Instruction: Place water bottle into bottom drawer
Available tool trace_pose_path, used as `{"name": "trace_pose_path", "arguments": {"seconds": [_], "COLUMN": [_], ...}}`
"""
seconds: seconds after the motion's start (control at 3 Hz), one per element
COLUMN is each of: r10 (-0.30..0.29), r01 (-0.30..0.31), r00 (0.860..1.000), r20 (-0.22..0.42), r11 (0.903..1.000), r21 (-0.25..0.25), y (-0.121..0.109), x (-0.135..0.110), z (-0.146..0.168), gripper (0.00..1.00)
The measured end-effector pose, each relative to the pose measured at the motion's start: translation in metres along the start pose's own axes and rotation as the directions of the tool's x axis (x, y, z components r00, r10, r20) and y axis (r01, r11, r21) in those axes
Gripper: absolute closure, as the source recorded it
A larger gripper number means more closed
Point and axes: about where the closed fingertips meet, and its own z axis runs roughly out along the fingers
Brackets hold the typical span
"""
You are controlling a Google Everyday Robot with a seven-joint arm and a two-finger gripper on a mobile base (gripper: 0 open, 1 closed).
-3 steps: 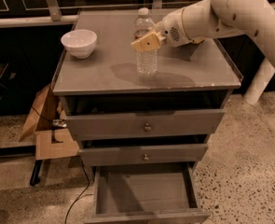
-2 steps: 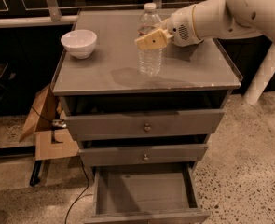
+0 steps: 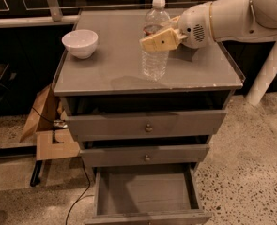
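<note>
Camera view of a grey cabinet and a white robot arm [image 3: 232, 17] entering from the upper right edge of the view. The gripper [image 3: 153, 32] sits at the upper body of the water bottle [image 3: 154, 62]. Its tan fingers [image 3: 160, 40] are closed on the bottle from either side, the near one lying across the front and the far one partly hidden behind the clear plastic. The bottle stands upright, its white cap [image 3: 158, 3] above the fingers and its ribbed lower half below them. Its base is lifted clear of the tabletop [image 3: 199, 71].

A white bowl [image 3: 80, 42] rests on the tabletop well apart from the fingers, toward the left edge of the view. Far below the fingers the bottom drawer [image 3: 145, 191] is pulled out, showing a plain grey inside. Between it and the tabletop are two knobbed drawers [image 3: 147, 124], both slightly ajar. Folded cardboard [image 3: 46, 125] leans beside the cabinet on the speckled floor [image 3: 241, 172], below the bowl's side.
</note>
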Motion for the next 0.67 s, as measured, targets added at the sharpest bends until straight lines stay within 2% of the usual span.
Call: {"name": "trace_pose_path", "arguments": {"seconds": [0.33, 0.67], "r10": [0.021, 0.026], "r01": [-0.021, -0.026], "r00": [1.000, 1.000], "r20": [-0.005, 0.002], "r11": [0.9998, 0.9996], "r21": [-0.005, 0.002], "y": [0.016, 0.043], "x": [0.008, 0.026], "z": [-0.014, -0.033], "gripper": [1.00, 1.00]}}
